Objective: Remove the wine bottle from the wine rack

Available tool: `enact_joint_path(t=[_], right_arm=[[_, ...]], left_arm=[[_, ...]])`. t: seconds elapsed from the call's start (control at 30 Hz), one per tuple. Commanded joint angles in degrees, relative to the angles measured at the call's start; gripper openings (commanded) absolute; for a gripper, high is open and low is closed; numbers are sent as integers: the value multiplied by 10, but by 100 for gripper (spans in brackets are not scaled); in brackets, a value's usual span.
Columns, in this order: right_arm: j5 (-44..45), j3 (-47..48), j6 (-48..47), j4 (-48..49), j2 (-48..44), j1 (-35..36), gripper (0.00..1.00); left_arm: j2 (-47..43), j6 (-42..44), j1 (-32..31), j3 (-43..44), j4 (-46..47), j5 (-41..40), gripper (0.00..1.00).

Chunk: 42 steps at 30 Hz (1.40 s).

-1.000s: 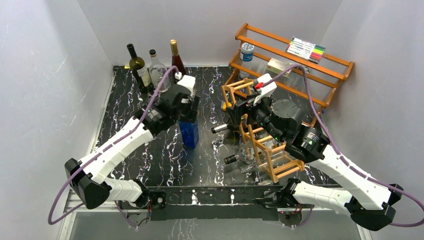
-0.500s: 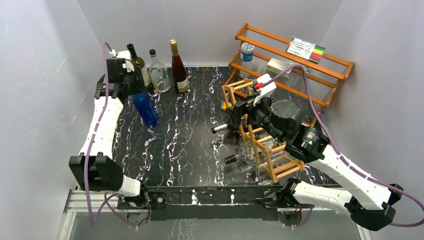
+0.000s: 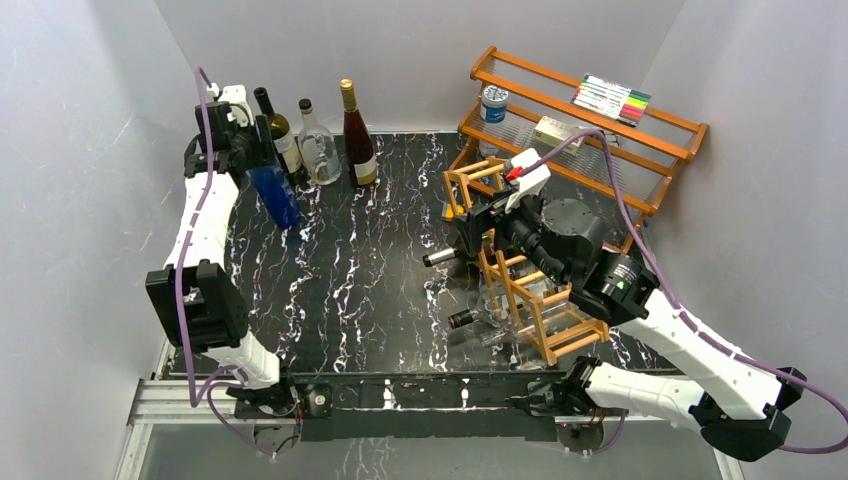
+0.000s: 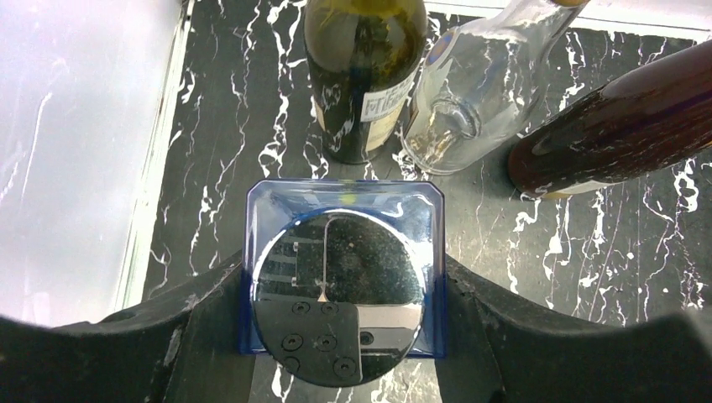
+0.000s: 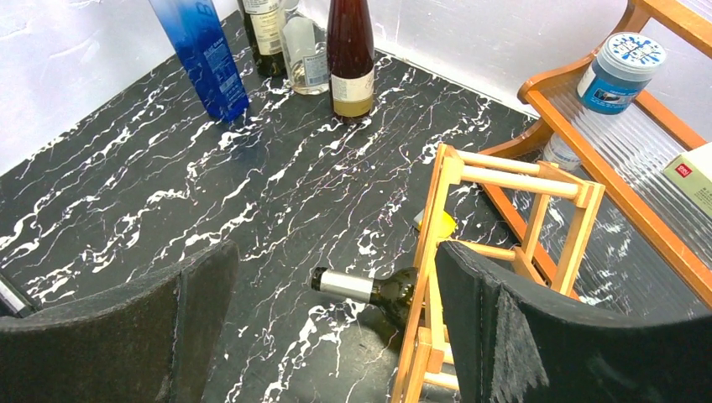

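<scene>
The wine rack (image 3: 520, 290), an orange-brown lattice, lies right of centre and also shows in the right wrist view (image 5: 432, 252). A dark wine bottle with a silver-capped neck (image 3: 440, 258) pokes out of it to the left and shows in the right wrist view (image 5: 369, 287). A second dark neck (image 3: 463, 318) sticks out lower down. My right gripper (image 3: 468, 232) is open above the rack's left end, its jaws (image 5: 332, 256) well above the silver neck, not around it. My left gripper (image 3: 245, 150) is shut on a blue square bottle (image 3: 275, 195) with a mirror cap (image 4: 340, 294), at the back left.
A dark green bottle (image 3: 275, 135), a clear bottle (image 3: 318, 150) and a red-brown bottle (image 3: 355, 135) stand in a row at the back wall beside the blue one. A two-tier wooden shelf (image 3: 640, 195) at back right holds a jar (image 3: 493, 103), markers (image 3: 612, 98) and a box (image 3: 557, 132).
My left arm has carried the blue bottle from the table's middle to the back left, next to the row of bottles. The right arm and rack have not moved.
</scene>
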Motion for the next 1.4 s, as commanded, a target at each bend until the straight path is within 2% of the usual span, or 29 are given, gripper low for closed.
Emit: enact_joint_path(t=[0.0, 0.13, 0.33, 0.5, 0.53, 0.63, 0.77, 0.93, 1.2, 1.37], right_arm=[[-7, 11, -8, 18, 6, -1, 98], [-18, 13, -6, 23, 16, -1, 98], [-26, 19, -8, 26, 30, 0, 98], [-29, 22, -10, 22, 35, -1, 98], [-31, 21, -9, 22, 36, -1, 98], [-32, 21, -5, 25, 38, -1, 98], [-34, 25, -4, 23, 41, -1, 98], [-34, 34, -8, 10, 44, 0, 98], [-22, 44, -26, -21, 32, -1, 98], [-62, 38, -67, -66, 0, -1, 98]], left_arm=[[2, 31, 6, 50, 80, 28, 0], [40, 53, 6, 85, 46, 68, 0], [38, 69, 9, 62, 84, 56, 0], [56, 76, 11, 81, 60, 55, 0], [55, 74, 11, 77, 61, 51, 3], [55, 66, 11, 73, 59, 42, 32], [51, 59, 12, 73, 50, 26, 66], [30, 52, 11, 69, 46, 6, 98], [-34, 2, 11, 58, 17, 42, 98], [-147, -59, 11, -42, 41, 137, 98]])
